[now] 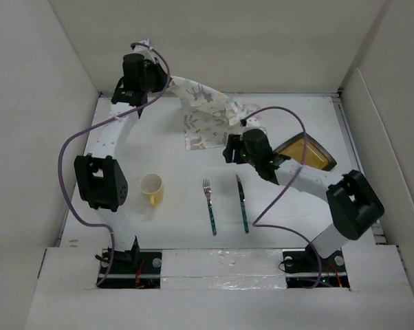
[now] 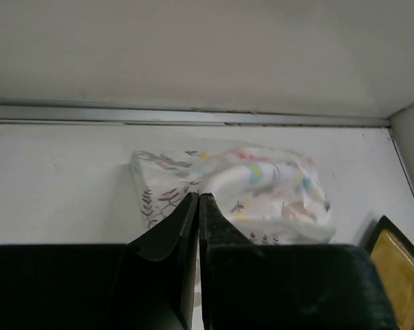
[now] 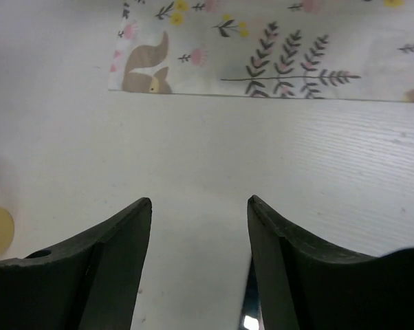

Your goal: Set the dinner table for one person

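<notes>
The dinner table (image 1: 179, 230) is a white tabletop walled by white panels. A cloth mat (image 1: 210, 110) printed with deer and leaves lies crumpled at the back. One corner of it is lifted toward my left gripper (image 1: 145, 51). In the left wrist view that gripper (image 2: 199, 195) is shut on the mat (image 2: 248, 182). My right gripper (image 1: 229, 152) is open and empty, low over the table just in front of the mat's near edge (image 3: 262, 75). The right wrist view (image 3: 199, 201) shows bare table between its fingers.
A yellow mug (image 1: 152, 189) stands at the left. A fork (image 1: 210, 206) and a knife (image 1: 242, 203) with green handles lie side by side in the middle. A yellow plate with a dark rim (image 1: 304, 152) sits behind my right arm. The knife blade (image 3: 250, 306) shows by my right finger.
</notes>
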Robot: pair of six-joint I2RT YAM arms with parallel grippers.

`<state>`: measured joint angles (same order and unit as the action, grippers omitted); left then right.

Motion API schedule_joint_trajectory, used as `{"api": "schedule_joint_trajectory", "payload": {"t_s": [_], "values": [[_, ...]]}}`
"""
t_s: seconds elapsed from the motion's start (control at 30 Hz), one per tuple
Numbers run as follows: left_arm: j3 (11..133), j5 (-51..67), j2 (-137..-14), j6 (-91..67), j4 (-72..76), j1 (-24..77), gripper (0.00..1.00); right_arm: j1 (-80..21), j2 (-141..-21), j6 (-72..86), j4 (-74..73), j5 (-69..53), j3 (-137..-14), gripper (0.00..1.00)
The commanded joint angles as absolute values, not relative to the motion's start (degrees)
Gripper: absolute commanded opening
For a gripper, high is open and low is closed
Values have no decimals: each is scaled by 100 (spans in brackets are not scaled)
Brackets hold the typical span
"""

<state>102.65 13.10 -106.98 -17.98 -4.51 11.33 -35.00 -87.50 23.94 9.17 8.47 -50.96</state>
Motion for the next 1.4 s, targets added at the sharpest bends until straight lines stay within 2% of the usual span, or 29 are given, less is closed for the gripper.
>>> {"api": "schedule_joint_trajectory", "payload": {"t_s": [0.0,0.13,0.23,0.4,0.57,0.67,0.73,0.77,0.83,0.93,1.07,1.27,1.37], "values": [[10433,1705,-10293,-2066,-702,757,0,-3805,-9558,1995,502,825,-6200,63],[10187,1863,-9827,-1943,-800,519,0,-4042,-10491,1855,-174,862,-7223,64],[9879,2161,-9449,-2082,-484,588,0,-4227,-10818,1819,-229,984,-7496,66],[10081,2433,-9167,-2188,-422,1019,0,-4341,-11109,1714,-562,1142,-7901,69],[9985,2988,-8685,-2645,-44,1195,0,-4578,-10610,1714,-72,950,-7236,70],[10194,2569,-8482,-2462,53,1554,0,-4719,-10625,1662,246,722,-7119,74],[10265,2383,-8429,-2487,18,1556,0,-4781,-10871,1609,36,598,-7451,74],[10292,1955,-8420,-2452,18,1556,0,-4886,-10976,1608,-487,746,-7636,74],[10406,1505,-8490,-2190,-341,1495,0,-4992,-11144,1547,-562,843,-7805,74],[10310,1661,-8736,-2206,-370,1135,0,-5054,-11214,1565,-536,818,-7726,72],[9906,1223,-8972,-2005,-105,1134,0,-5185,-11329,1521,-676,835,-7691,70],[10353,810,-9526,-1749,-272,1020,0,-5335,-11381,1327,-668,774,-7497,67],[10669,564,-9755,-1670,-299,967,0,-5335,-11636,1204,-921,825,-7916,67]]}}
